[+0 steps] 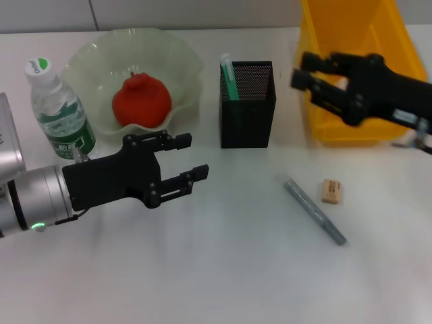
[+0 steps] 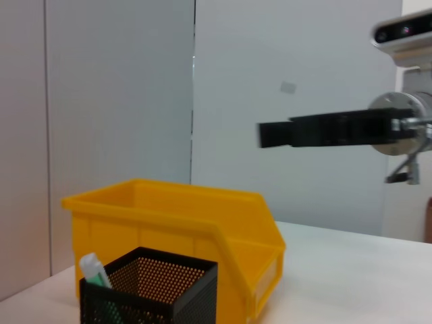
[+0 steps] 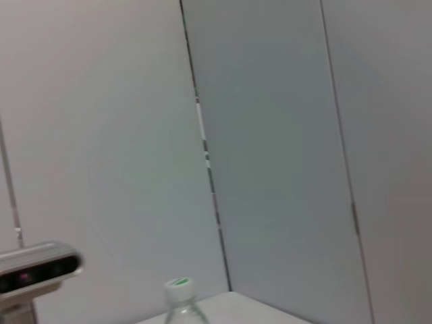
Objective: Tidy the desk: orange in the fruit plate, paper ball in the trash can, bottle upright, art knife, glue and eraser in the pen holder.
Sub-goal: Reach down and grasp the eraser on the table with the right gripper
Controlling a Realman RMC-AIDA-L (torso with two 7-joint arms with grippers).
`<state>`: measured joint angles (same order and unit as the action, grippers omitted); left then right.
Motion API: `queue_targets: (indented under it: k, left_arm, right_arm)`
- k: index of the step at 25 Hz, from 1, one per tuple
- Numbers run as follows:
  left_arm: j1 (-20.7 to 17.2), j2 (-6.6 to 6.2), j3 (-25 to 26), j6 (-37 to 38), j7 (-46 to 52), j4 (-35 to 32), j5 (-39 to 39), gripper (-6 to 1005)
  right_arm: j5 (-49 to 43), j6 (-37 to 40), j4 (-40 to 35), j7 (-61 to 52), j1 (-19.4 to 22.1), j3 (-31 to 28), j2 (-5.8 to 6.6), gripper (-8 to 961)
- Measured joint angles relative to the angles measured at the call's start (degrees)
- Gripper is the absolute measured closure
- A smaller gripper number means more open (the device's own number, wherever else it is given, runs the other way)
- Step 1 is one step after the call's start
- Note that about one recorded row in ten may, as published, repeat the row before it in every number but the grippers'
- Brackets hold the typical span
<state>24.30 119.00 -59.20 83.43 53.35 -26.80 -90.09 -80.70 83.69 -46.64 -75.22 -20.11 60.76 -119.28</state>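
Red-orange fruit, the orange (image 1: 140,101), sits inside the fruit plate (image 1: 182,57) at back left. Bottle (image 1: 59,111) stands upright just beside the plate. Glue is already in the pen holder (image 1: 247,121), leaning in one corner. Art knife and eraser (image 1: 331,191) lie near each other on the desk (image 1: 223,270), not touching. Left gripper (image 1: 187,158) hovers w/ fingers spread, holding nothing. Right gripper (image 1: 302,70) is above the trash can (image 1: 351,128); it is partly open.
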Motion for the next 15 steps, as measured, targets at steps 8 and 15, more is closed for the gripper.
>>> queue_targets:
  k: [8,15]
  left_arm:
    - [0.61,0.07,-0.28,1.21,0.00,-0.01,2.77,400]
    - [0.91,0.09,-0.48,4.76,0.00,0.05,4.38,398]
  right_arm:
    - [-3.64,8.80,2.37,-1.01,4.21,-9.18,-0.05,476]
    - [-11.70,16.02,3.71,-2.26,5.56,-14.74,0.28,338]
